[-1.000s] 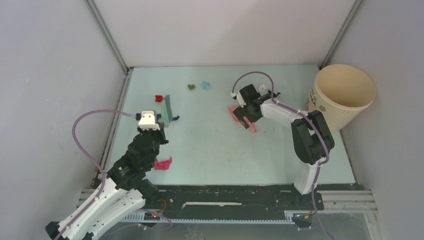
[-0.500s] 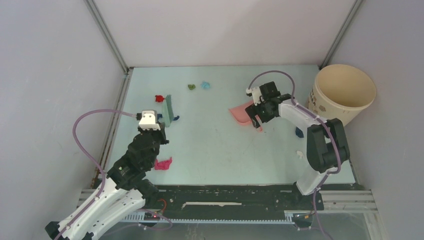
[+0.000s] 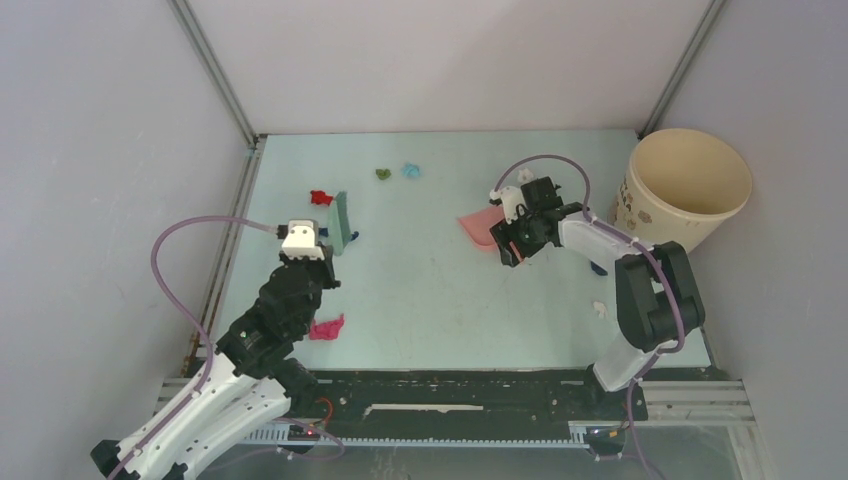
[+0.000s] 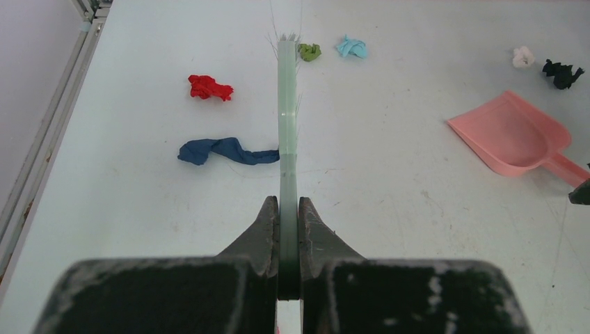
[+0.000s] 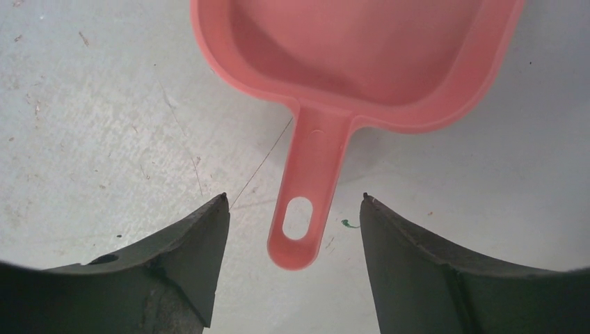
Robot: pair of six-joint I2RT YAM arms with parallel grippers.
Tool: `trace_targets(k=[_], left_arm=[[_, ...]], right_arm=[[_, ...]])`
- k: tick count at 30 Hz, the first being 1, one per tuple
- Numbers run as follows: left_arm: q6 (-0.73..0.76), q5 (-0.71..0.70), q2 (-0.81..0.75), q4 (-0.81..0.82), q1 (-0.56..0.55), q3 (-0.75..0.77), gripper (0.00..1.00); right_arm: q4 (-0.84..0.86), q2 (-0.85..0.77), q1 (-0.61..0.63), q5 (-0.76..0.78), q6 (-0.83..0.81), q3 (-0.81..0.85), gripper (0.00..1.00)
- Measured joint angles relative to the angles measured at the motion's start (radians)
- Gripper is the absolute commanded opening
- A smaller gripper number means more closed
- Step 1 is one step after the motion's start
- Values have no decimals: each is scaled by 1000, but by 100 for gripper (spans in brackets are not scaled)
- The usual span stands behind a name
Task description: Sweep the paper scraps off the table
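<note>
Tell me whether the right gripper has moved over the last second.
Yes. The right gripper has shifted to the right, closer to the paper cup, so the dustpan it covered now shows to its left.

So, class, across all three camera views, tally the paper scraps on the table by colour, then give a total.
Red scrap: 1
Magenta scrap: 1
Dark blue scraps: 2
Green scrap: 1
Light blue scrap: 1
White scraps: 2
Blackish-green scrap: 1
Total: 9
</note>
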Motion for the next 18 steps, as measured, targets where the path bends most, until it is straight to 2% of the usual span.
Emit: trace_targets(k=[11,18], left_arm=[[0,5,2,0,0,0,0],[0,7,2,0,0,0,0]], right_arm=[[74,46,0,24,41,-4,57],[94,64,0,29,62,-4,56]])
